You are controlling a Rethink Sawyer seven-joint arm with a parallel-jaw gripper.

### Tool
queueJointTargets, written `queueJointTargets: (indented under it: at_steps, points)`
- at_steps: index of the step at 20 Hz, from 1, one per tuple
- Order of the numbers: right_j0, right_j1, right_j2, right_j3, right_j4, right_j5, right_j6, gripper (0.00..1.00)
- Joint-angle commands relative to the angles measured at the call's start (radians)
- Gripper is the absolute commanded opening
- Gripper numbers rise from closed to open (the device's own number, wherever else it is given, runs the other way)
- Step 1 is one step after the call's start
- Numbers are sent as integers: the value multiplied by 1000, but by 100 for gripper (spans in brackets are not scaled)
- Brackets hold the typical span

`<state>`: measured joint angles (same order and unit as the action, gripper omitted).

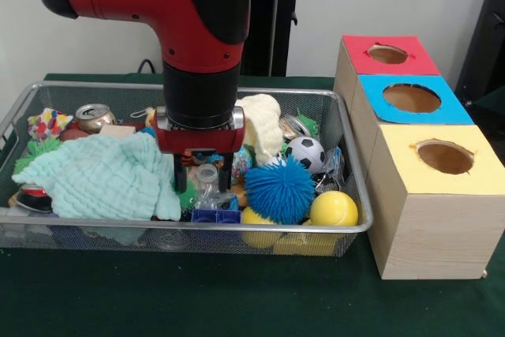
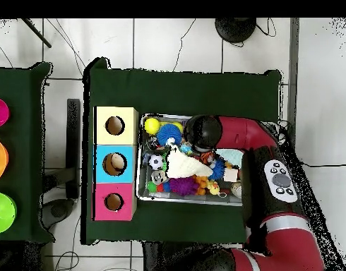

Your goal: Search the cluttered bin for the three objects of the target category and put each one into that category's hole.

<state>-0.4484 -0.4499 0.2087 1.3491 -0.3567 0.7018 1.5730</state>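
My gripper (image 1: 203, 185) reaches down into the middle of the wire bin (image 1: 95, 85), open. Its dark fingers (image 1: 180, 181) straddle a clear plastic cup (image 1: 207, 174). On its left a mint green cloth (image 1: 106, 175) is spread over the clutter. On its right are a blue spiky ball (image 1: 278, 189), a yellow ball (image 1: 334, 209), a small soccer ball (image 1: 304, 153) and a cream plush (image 1: 260, 124). A blue block (image 1: 216, 215) lies just in front of the fingers. In the overhead view the arm (image 2: 232, 134) hides the gripper; the cream plush (image 2: 183, 164) and yellow ball (image 2: 152, 125) show.
Three wooden boxes with round holes stand beside the bin: red (image 1: 388, 54), blue (image 1: 412, 98) and yellow (image 1: 446, 155). A drink can (image 1: 95, 116) and a colourful toy (image 1: 49, 124) sit at the bin's far left. The boxes (image 2: 115, 164) stand just clear of the bin's side.
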Motion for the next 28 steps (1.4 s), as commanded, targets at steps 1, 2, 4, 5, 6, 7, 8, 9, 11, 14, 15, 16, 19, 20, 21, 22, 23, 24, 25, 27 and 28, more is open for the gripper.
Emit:
queueJointTargets:
  at_steps: [1,2,4,5,6,7,8,9,11,14,15,16,19,20,21,22,23,24,25,27,28]
  points:
    - [4,11,-21,113,-17,-44,104,100]
    - [7,1,-23,128,-15,-46,110,100]
    - [19,-16,-31,143,-11,-43,124,100]
    - [27,-20,-35,143,-10,-39,130,100]
    - [34,-24,-39,142,-9,-36,136,100]
    - [38,-24,-40,141,-7,-37,138,100]
    - [42,-23,-43,140,-4,-42,146,100]
    - [47,-22,-45,143,0,-48,152,100]
    - [58,-23,-56,153,4,-67,172,100]
    - [75,-25,-72,181,12,-110,209,100]
    - [82,-24,-76,185,16,-120,219,100]
    - [86,-26,-78,190,21,-125,224,100]
    - [101,-25,-86,189,34,-126,227,100]
    - [103,-17,-86,174,39,-120,220,100]
    - [107,-13,-87,169,42,-120,219,100]
    - [103,-11,-88,166,45,-121,212,100]
    - [104,-3,-88,161,49,-125,209,100]
    - [94,1,-87,160,48,-132,198,100]
    - [93,13,-86,151,50,-137,195,100]
    - [77,27,-83,138,49,-147,173,100]
    - [72,35,-81,129,48,-149,165,100]
